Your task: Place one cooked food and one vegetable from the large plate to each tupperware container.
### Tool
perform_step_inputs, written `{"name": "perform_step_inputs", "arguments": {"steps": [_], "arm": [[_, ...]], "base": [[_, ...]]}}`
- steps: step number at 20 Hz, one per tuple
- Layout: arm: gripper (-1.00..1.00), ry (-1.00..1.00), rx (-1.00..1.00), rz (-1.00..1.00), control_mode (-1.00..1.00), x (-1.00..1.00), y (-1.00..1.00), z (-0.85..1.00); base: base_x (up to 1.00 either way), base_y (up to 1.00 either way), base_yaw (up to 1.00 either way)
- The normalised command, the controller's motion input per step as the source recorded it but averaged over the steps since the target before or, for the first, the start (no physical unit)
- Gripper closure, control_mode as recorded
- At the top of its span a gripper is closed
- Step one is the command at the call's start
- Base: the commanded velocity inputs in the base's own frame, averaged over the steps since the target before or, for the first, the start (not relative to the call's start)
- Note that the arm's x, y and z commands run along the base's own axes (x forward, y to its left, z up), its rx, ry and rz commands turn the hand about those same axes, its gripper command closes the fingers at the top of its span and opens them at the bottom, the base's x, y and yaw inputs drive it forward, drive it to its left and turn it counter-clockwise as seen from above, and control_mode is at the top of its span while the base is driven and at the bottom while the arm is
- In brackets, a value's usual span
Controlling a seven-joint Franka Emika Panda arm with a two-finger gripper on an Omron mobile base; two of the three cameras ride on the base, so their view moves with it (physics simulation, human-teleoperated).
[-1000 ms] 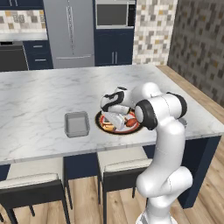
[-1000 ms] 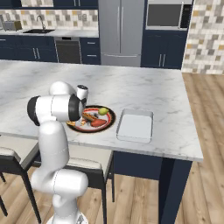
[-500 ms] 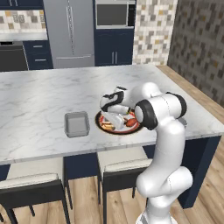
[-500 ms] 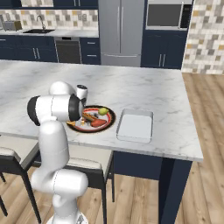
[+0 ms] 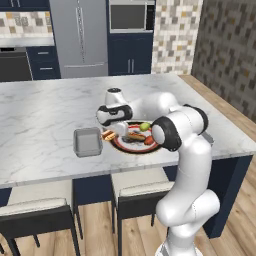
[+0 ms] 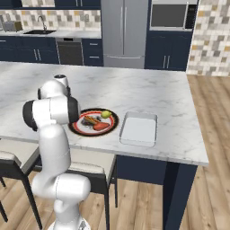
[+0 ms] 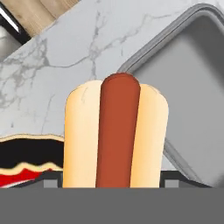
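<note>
The yellow-and-brown hot dog in its soft bun [image 7: 116, 135] is held up in the robot's dark two-finger pincer [image 5: 111, 134], which is closed on its lower end, so the long bun points away from the hand. In the left base view the hot dog [image 5: 108, 134] hangs just past the 9 o'clock edge of the round black plate with the red rim [image 5: 120, 146], between the plate and the small grey square box [image 5: 88, 142]. In the hand view the grey box [image 7: 188, 100] lies at about 2 o'clock from the bun, and a bit of the plate [image 7: 26, 168] shows at 8 o'clock. The hot dog looks light and a bit squashy, and the sausage could slip out of the bun if it is tipped too far. I think the best place to hold it is across the two sides of the bun near the middle, with a soft squeeze. Held at one end like this, it may swing or sag. The plain orange-brown sausage [image 6: 91, 120], the long orange-red sweet potato [image 6: 100, 126] and the little yellow-green ball [image 6: 106, 114] are on the plate. The big pale see-through box [image 6: 138, 129] sits on the white marble table [image 6: 148, 94] at 3 o'clock from the plate, just beside it.
</note>
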Motion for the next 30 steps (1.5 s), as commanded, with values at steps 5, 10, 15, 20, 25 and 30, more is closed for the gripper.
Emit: {"name": "perform_step_inputs", "arguments": {"steps": [5,10,15,20,25,30], "arm": [[1.0,-0.07,-0.08,0.43,-1.0,-0.03,0.66,0.13],[1.0,-0.22,-0.08,0.42,-1.0,0.04,0.94,0.0],[1.0,-0.01,-0.01,0.16,-1.0,-0.05,0.36,-0.05],[1.0,0.06,-0.02,0.12,-1.0,0.0,0.0,-0.05],[1.0,0.02,-0.03,0.12,-1.0,0.05,0.06,-0.28],[1.0,0.0,0.0,0.06,-1.0,0.23,0.05,-0.07]], "base": [[0.0,0.0,0.0],[0.0,0.0,0.0],[0.0,0.0,0.0],[0.0,0.0,0.0],[0.0,0.0,0.0],[0.0,0.0,0.0]]}}
